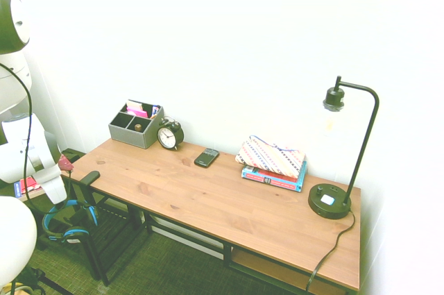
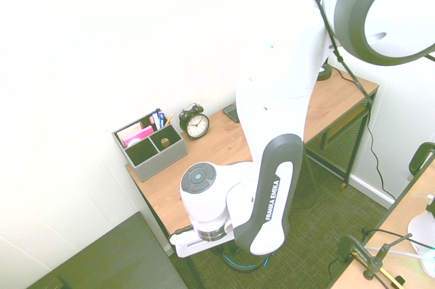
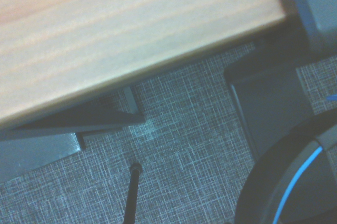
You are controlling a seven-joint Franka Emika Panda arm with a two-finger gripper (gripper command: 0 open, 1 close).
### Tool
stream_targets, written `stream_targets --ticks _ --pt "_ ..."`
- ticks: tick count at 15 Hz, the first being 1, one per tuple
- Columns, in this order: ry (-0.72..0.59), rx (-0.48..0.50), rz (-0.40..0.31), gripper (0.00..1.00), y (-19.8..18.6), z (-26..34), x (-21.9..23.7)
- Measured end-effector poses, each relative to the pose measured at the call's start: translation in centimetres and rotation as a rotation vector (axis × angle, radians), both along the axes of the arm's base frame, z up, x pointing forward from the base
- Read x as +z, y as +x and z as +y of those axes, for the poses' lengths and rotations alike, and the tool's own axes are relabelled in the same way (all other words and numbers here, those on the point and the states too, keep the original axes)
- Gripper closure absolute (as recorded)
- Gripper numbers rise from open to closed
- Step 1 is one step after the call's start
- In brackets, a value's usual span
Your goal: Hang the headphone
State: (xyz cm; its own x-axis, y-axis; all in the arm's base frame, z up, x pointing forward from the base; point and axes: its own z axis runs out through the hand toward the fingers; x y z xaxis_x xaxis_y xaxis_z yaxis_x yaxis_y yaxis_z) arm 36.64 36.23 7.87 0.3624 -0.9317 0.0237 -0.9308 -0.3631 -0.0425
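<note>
The headphone (image 1: 67, 234), black with bright blue trim, hangs in the air off the left end of the wooden desk (image 1: 208, 198), a little below the tabletop. Its headband arcs up to just under my gripper (image 1: 61, 196), which is shut on the headphone; the fingers themselves are hidden behind the white hand. A short black hook (image 1: 90, 177) juts from the desk's left end, just right of the gripper and above the headband. The wrist view shows the headphone (image 3: 295, 182) close by, under the desk edge (image 3: 131, 39). The second exterior view shows only the headphone's blue trim (image 2: 239, 262) below the arm.
On the desk stand a grey organizer (image 1: 135, 126), a black alarm clock (image 1: 168, 135), a phone (image 1: 206, 157), a patterned pouch (image 1: 270, 155) on stacked books (image 1: 272, 178), and a black lamp (image 1: 331, 201). The desk's black frame (image 1: 94, 246) is right beside the headphone. Grey carpet (image 3: 184, 150) lies below.
</note>
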Motion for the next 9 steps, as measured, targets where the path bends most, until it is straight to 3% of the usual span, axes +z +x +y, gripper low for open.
stream_targets --ticks 9 --pt "-0.003 -0.013 0.025 0.00 1.5 -1.9 -1.1"
